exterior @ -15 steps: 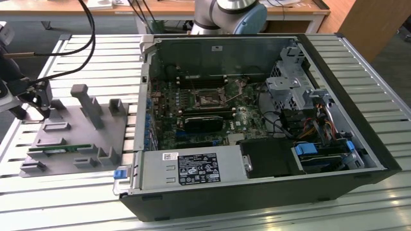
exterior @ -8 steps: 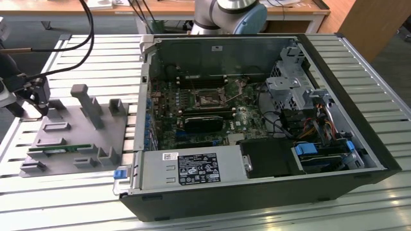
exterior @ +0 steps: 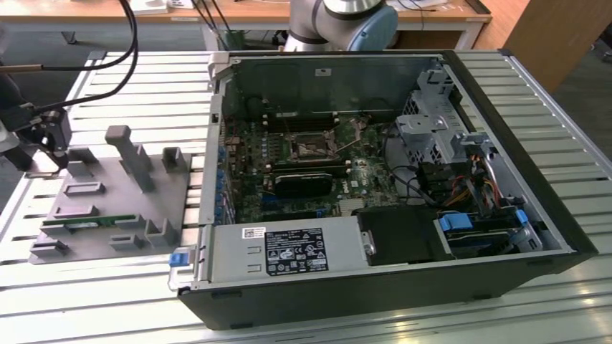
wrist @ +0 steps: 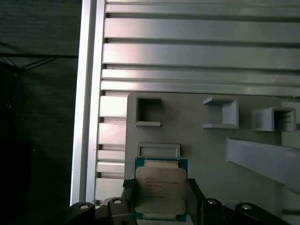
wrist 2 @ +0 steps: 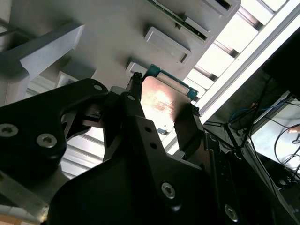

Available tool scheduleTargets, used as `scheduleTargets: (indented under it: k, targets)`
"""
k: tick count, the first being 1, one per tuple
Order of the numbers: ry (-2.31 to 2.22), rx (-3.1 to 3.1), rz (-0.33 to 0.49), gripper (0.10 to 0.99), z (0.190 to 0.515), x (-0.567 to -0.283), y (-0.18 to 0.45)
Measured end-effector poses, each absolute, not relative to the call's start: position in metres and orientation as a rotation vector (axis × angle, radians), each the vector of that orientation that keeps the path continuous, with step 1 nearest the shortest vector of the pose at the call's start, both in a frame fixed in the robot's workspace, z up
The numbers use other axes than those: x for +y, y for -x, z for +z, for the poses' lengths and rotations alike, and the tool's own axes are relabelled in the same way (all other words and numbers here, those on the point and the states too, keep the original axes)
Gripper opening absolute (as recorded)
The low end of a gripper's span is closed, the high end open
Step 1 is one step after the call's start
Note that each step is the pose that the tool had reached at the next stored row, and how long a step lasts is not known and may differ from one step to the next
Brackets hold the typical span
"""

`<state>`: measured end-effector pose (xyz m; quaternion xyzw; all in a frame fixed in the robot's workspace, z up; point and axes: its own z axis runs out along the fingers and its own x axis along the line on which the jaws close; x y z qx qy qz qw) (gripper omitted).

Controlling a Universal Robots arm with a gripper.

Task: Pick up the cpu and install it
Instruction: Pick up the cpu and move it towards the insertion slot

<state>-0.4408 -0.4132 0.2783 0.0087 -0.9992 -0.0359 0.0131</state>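
Observation:
The cpu [wrist: 159, 190] is a flat square chip with a shiny silver top and a green rim. It sits between my gripper's [wrist: 159, 187] two black fingers [wrist: 127, 187], which press on its opposite edges. The second wrist view shows the same grip on the cpu [wrist 2: 159, 101]. The chip is well clear above the grey fixture plate [wrist: 206, 154]; it no longer touches it. In the exterior view my gripper [exterior: 46, 159] is at the far left, over the plate's far corner. The black-centred socket [exterior: 311, 148] lies on the motherboard inside the open computer case [exterior: 383, 287].
The grey fixture plate [exterior: 115, 193] carries upright posts [exterior: 129, 154] and a green memory stick [exterior: 91, 222]. The case's metal wall [exterior: 212, 143] stands between plate and motherboard. Cables [exterior: 96, 93] hang from the arm, and drive cages [exterior: 431, 122] fill the case's right.

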Motion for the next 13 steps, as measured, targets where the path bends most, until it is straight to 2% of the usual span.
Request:
scheduleTargets:
  k: [13]
  targets:
    - [-0.027,-3.114,-0.112,0.529,0.299,-0.413,0.441]
